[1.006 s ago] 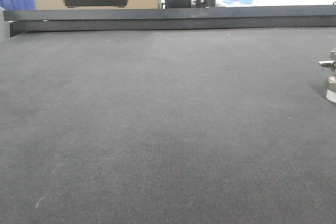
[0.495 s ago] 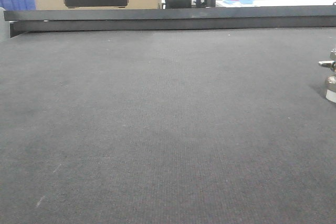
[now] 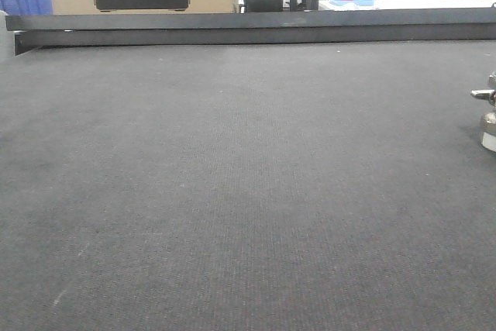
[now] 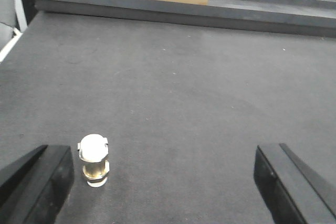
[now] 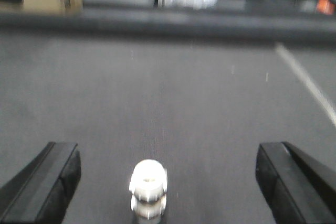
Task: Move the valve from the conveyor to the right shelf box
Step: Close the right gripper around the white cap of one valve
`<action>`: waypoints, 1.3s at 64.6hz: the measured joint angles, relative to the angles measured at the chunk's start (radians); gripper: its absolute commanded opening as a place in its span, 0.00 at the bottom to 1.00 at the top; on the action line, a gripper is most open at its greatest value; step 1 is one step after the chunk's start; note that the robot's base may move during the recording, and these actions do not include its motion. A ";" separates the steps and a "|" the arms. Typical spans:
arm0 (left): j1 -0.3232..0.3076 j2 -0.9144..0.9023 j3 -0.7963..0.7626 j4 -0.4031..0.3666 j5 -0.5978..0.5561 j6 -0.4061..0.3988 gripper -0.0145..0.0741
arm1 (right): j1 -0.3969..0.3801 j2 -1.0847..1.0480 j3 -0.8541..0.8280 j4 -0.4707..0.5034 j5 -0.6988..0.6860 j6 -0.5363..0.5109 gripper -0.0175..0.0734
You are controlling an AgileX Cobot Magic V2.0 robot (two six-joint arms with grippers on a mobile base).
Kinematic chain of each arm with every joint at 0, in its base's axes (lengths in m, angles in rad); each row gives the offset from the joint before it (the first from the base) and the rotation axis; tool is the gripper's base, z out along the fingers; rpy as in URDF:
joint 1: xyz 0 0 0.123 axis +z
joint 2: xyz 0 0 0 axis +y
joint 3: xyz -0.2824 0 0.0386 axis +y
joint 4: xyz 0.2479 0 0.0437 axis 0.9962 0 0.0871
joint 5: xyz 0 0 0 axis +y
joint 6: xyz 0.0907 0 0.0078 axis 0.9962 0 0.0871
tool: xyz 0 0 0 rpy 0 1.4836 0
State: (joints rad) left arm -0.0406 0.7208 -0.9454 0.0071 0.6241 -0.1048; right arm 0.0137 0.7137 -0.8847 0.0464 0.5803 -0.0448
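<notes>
Front view: valve (image 3: 488, 118) upright on conveyor (image 3: 232, 176), at far right edge of frame, partly cut off. We see no gripper here.

Left wrist: left gripper (image 4: 163, 184) spread wide, empty, touching nothing. Valve stands just inside finger at frame left, far off centre.

Right wrist, blurred: right gripper (image 5: 168, 187) equally wide, empty. Valve stands between fingers, near middle, slightly left, long axis vertical. We judge right arm better lined up: advance, then close across body.
</notes>
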 measured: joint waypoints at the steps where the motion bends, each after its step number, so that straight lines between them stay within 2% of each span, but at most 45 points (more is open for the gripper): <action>1: -0.002 0.000 0.000 0.000 0.000 0.000 0.84 | 0.000 0.017 -0.022 0.000 0.025 0.000 0.82; 10: -0.010 0.012 -0.004 0.000 0.007 0.000 0.84 | 0.002 0.203 -0.253 0.000 0.271 -0.027 0.82; 27: -0.011 0.012 -0.004 0.000 0.014 0.000 0.84 | 0.019 0.553 -0.524 0.000 0.557 -0.061 0.82; 45: -0.011 0.012 -0.004 0.000 0.016 0.000 0.84 | 0.019 0.806 -0.571 0.000 0.578 -0.061 0.82; 55: -0.011 0.012 -0.004 0.000 0.016 0.000 0.84 | 0.019 0.921 -0.571 0.000 0.530 -0.062 0.82; 84: -0.011 0.012 -0.004 0.000 0.020 0.000 0.84 | 0.019 1.112 -0.571 0.016 0.469 -0.062 0.82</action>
State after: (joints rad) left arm -0.0517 0.7324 -0.9494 0.0071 0.6438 -0.1048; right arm 0.0322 1.8257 -1.4561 0.0628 1.0496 -0.1071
